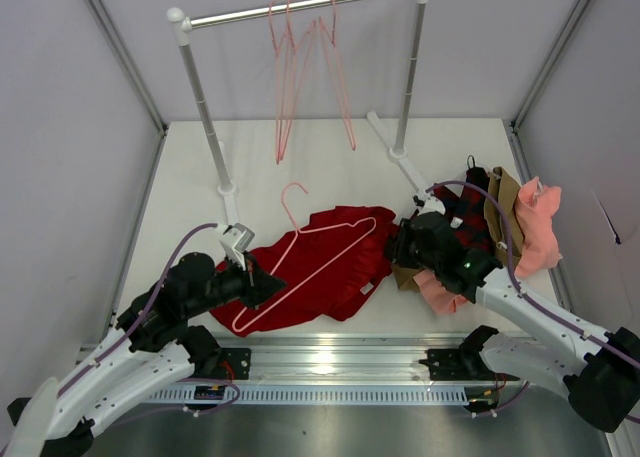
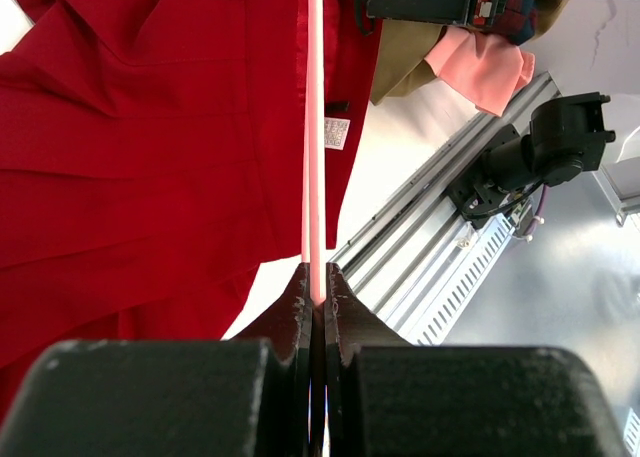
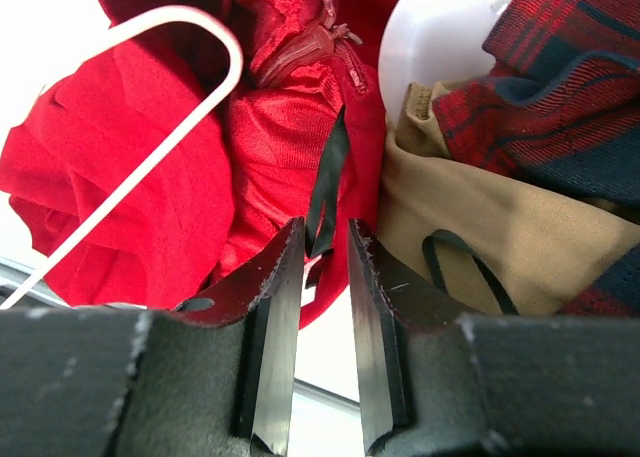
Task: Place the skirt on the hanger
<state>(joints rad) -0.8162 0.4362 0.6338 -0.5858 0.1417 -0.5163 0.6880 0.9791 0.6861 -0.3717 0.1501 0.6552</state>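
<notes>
My left claw (image 2: 316, 282) is clamped tight on the wire of the hanger (image 2: 316, 127), which is held in the air above the skirt (image 1: 345, 277) spread on the tabletop (image 1: 190, 177). My right claw (image 3: 325, 232) stands narrowly apart at the skirt's right edge, a black strap (image 3: 328, 177) between its fingers

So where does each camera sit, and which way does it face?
Top external: high behind the robot, looking down on the table; left arm, right arm, left gripper, right gripper, skirt, hanger and rail show.
Left wrist: on the left arm, looking along the hanger across the skirt toward the right arm; its fingers clamp the wire.
Right wrist: low beside the skirt, facing its bunched edge; its fingers straddle a black strap.
Shared: both wrist views show skirt and hanger.
</notes>
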